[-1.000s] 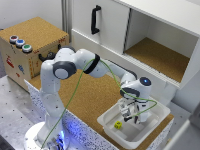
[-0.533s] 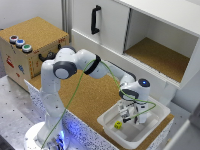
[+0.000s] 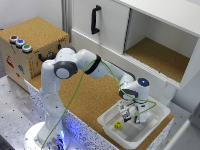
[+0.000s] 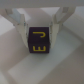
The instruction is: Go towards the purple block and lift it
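In the wrist view the purple block, a dark cube with yellow marks on its face, sits between my two fingers. My gripper is closed against its two sides. In the exterior view the gripper reaches down into a white tray at the exterior view's right, and the block is hidden behind the fingers. I cannot tell whether the block rests on the tray floor or hangs just above it.
A yellow-green cube lies in the same tray, close to the gripper. The tray stands on a cork-topped table. A white cabinet with an open compartment stands behind. A wooden box with coloured buttons is at the exterior view's left.
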